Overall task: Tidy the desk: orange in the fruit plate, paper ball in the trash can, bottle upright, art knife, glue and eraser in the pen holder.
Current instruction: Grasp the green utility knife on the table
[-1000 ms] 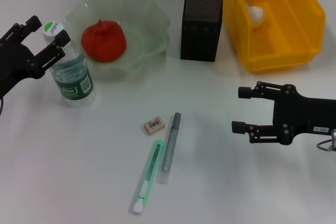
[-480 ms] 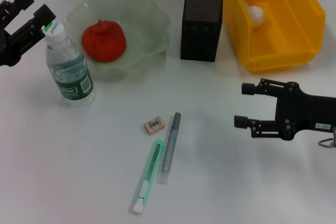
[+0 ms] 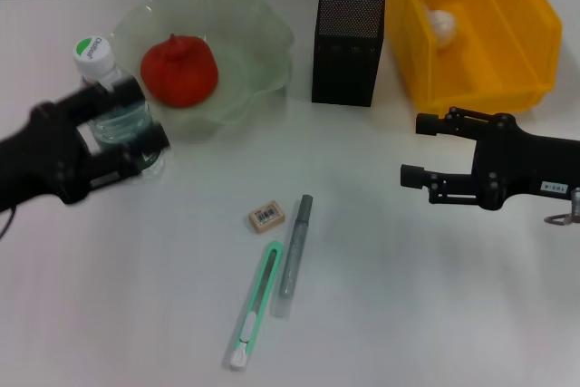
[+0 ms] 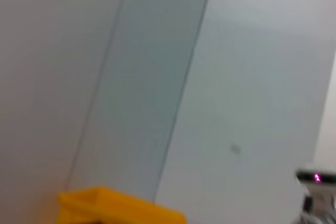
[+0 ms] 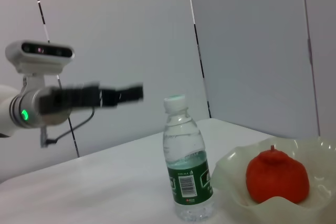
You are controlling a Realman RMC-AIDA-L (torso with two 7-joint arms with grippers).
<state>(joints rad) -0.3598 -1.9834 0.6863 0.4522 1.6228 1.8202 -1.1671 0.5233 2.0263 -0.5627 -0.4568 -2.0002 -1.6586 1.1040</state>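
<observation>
The water bottle (image 3: 94, 55) (image 5: 187, 170) stands upright left of the green glass fruit plate (image 3: 254, 43) (image 5: 231, 169), which holds the orange (image 3: 178, 70) (image 5: 276, 177). My left gripper (image 3: 140, 115) hovers open and motion-blurred over the bottle's body; the right wrist view shows it (image 5: 123, 93) at cap height, apart from the bottle. The paper ball (image 3: 441, 22) lies in the yellow trash can (image 3: 507, 33). The eraser (image 3: 266, 216), grey glue stick (image 3: 294, 244) and green art knife (image 3: 255, 304) lie on the table. My right gripper (image 3: 419, 149) is open and empty, right of them.
The black mesh pen holder (image 3: 349, 47) stands between the plate and the trash can. The left wrist view shows only wall panels, a corner of the yellow bin (image 4: 113, 207) and part of my right arm.
My left arm swung from the far left back corner forward and right, over the bottle. The right gripper rose slightly toward the trash can. The bottle stays standing.
</observation>
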